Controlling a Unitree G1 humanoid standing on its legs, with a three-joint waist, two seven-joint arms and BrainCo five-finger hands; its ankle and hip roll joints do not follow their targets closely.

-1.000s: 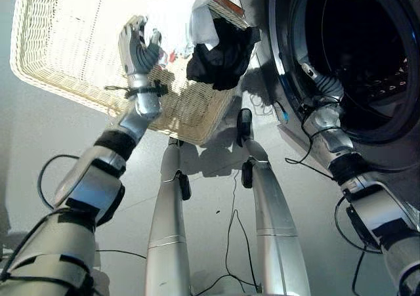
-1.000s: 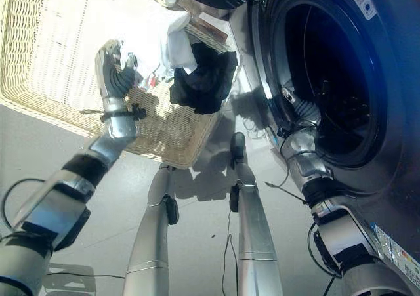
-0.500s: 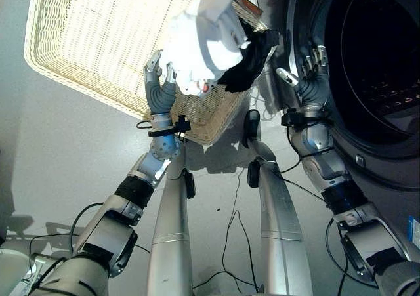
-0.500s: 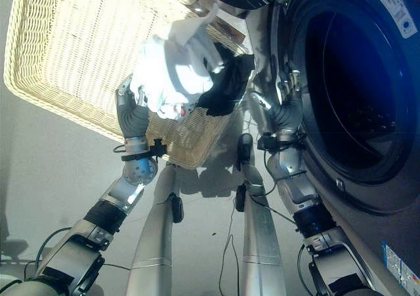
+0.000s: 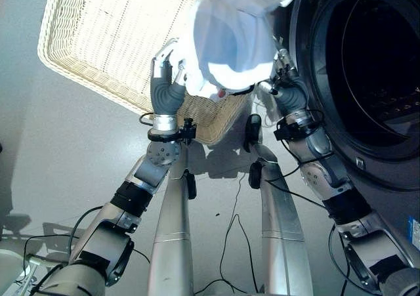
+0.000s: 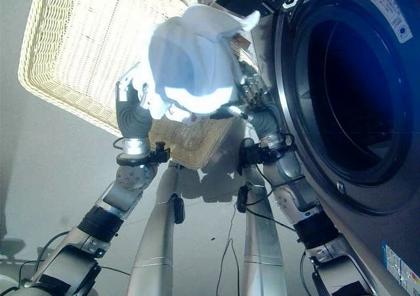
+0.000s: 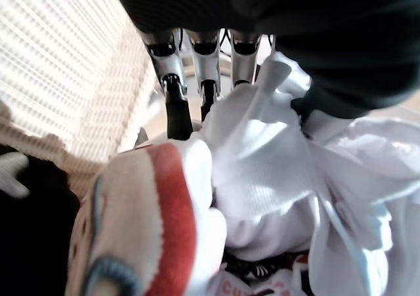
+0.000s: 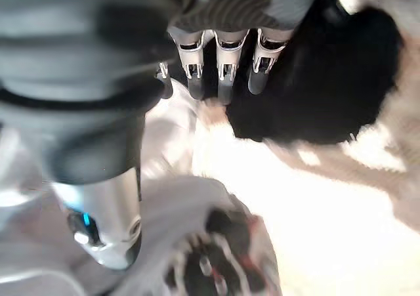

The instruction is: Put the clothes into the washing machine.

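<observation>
My left hand holds up a white garment with a red and blue print, its fingers curled round the bundle's edge in front of the wicker basket. From the other side my right hand reaches the bundle with its fingers fairly straight against the cloth. A black garment lies past those fingers, over the basket's corner, mostly hidden behind the white one. The washing machine's dark open drum is just right of both hands.
The basket sits tilted on the grey floor left of the machine. The round door rim stands close to my right arm. Bare floor lies to the left of the basket.
My left hand has lifted the white garment higher and nearer the drum. My right hand has come away from the drum opening to the bundle. The camera has shifted too.
</observation>
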